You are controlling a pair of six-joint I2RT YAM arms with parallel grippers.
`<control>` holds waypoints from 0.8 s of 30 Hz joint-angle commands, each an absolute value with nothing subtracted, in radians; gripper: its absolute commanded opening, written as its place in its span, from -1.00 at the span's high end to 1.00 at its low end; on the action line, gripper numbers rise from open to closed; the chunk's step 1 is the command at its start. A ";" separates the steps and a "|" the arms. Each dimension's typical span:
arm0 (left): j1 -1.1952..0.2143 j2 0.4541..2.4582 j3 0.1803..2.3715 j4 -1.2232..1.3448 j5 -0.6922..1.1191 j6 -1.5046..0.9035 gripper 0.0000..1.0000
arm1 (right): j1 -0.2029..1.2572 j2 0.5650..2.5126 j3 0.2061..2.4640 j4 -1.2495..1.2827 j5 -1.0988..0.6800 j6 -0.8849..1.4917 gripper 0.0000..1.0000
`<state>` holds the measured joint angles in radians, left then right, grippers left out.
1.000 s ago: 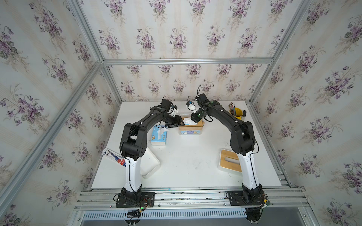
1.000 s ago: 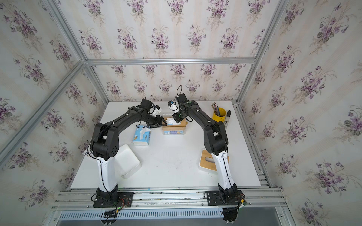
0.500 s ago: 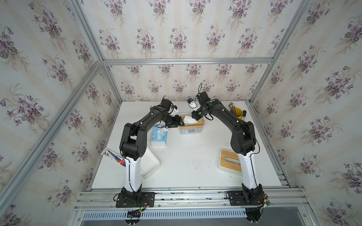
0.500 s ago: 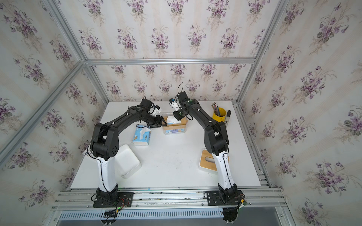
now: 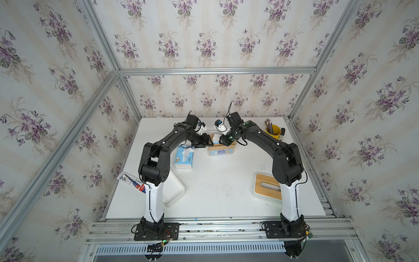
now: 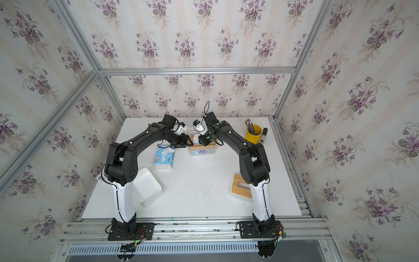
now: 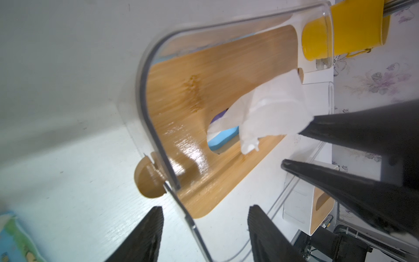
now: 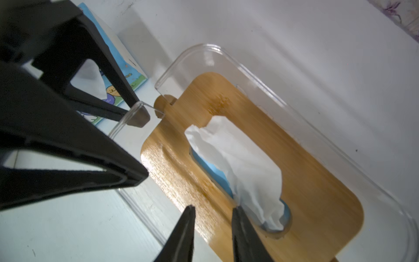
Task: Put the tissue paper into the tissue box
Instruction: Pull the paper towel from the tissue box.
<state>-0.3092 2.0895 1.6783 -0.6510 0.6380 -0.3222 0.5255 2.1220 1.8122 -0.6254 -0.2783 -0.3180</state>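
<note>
1. While both arms reach toward the far middle of the white surface (image 5: 222, 181), the tissue box (image 5: 221, 148) stands between their claws. It is clear-walled and closed by a wooden lid (image 8: 306, 192), and it shows in both top views (image 6: 201, 150).
2. The tissue paper (image 8: 238, 158) is a crumpled white sheet standing up out of the slot (image 8: 286, 217) in that lid. Its foot is down in the slot, where something blue shows beneath, and the rest is free above the wood. The left wrist view shows it too (image 7: 267, 108).
3. The right claw (image 8: 214, 223) hangs above the lid at one end of the slot. Its jaws are narrowly parted with nothing between them. The tissue lies against, or just beside, one fingertip, and I cannot tell which.
4. The left claw (image 7: 204, 229) is wide and sits astride the clear wall at the box's end, near the round wooden tab (image 7: 147, 179). One finger is inside the wall and the other outside. I cannot tell whether either finger presses the wall.
5. A blue tissue pack (image 5: 184, 157) lies on the surface just beside the box, on the robot's left, with a tissue poking from its top.
6. A yellow pencil cup (image 5: 272, 131) stands to the right of the box. A second wood-topped box (image 5: 267, 188) sits by the right arm and a white tray (image 5: 174, 190) by the left arm.
</note>
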 commanded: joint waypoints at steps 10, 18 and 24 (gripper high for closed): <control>-0.309 2.084 1.677 -0.632 0.645 -0.322 -0.28 | 0.530 2.166 1.827 -0.548 -0.251 -0.326 0.36; -0.308 2.083 1.679 -0.638 0.644 -0.319 -0.29 | 0.531 2.192 1.836 -0.558 -0.256 -0.333 0.36; -0.308 2.083 1.680 -0.641 0.646 -0.317 -0.29 | 0.531 2.213 1.859 -0.562 -0.233 -0.337 0.44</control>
